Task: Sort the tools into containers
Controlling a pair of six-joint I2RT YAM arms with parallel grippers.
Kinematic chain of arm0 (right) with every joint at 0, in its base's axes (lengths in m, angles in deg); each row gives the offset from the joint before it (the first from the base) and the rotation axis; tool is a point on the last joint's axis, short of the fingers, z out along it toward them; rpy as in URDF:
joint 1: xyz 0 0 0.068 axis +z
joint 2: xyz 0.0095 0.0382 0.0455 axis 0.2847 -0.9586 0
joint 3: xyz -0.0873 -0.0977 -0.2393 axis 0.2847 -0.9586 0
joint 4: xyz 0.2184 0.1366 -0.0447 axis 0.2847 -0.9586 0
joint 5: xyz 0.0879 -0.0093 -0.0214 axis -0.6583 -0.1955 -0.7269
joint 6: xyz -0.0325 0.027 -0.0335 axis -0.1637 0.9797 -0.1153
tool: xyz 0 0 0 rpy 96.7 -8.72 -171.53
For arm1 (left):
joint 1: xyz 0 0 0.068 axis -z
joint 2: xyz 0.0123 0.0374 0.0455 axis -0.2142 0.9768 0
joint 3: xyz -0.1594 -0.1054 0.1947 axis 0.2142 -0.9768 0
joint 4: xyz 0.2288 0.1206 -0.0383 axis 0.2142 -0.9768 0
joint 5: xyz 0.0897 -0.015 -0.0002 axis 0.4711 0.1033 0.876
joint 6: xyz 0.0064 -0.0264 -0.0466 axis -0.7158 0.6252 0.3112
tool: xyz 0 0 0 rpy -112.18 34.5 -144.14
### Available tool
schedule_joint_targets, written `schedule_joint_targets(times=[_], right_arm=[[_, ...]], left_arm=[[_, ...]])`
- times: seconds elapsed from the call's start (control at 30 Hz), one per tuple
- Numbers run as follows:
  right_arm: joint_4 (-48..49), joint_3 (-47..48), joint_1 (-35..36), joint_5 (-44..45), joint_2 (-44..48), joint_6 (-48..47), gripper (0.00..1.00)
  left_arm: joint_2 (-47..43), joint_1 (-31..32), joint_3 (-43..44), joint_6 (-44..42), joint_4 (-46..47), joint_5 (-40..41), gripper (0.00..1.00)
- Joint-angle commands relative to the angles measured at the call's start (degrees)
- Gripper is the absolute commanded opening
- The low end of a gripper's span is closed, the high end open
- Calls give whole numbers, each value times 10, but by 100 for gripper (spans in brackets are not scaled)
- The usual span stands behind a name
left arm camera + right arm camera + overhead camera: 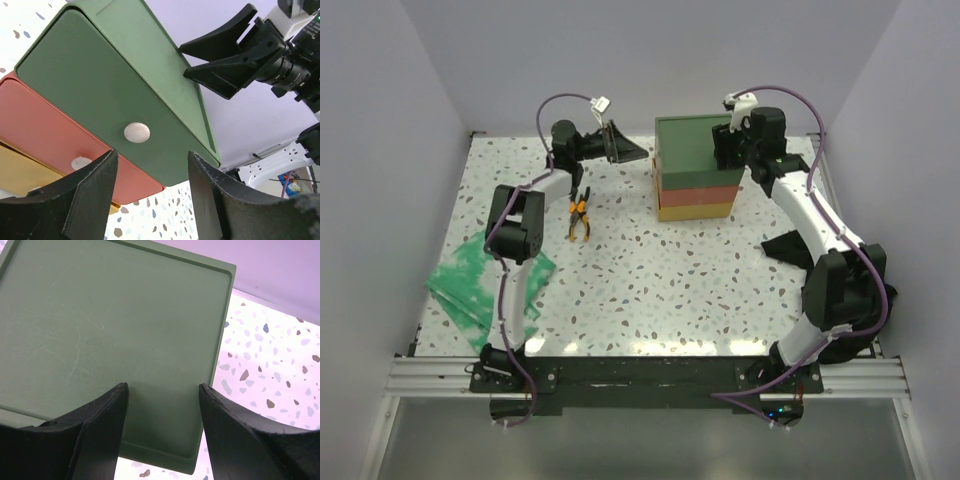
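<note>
Pliers (579,215) lie on the table (670,290) left of centre, well apart from the drawer stack (695,165). Left gripper (152,156), wide and empty, faces the top drawer's knob (137,132); it should centre on the knob before closing. Right gripper (162,387), also wide, rests on the stack and could steady it.

Robot lab test cell, tabletop rig.
Plain white walls (380,150) box in a speckled tabletop (660,290) on three sides; left arm (520,225) and right arm (815,215) are based at an aluminium rail (425,378) along the bottom edge; purple cables (563,97) loop at the top; a camera (292,60) sits on a wrist, upper right of the left wrist view.
</note>
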Motion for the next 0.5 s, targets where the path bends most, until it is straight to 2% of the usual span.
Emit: schedule_joint_targets(times=[0.0, 0.47], right_arm=[[-110, -12, -1, 18, -40, -23, 63], [-107, -25, 0, 17, -32, -25, 63]], left_arm=[[15, 6, 32, -2, 8, 15, 61], [34, 44, 57, -53, -30, 66, 43]])
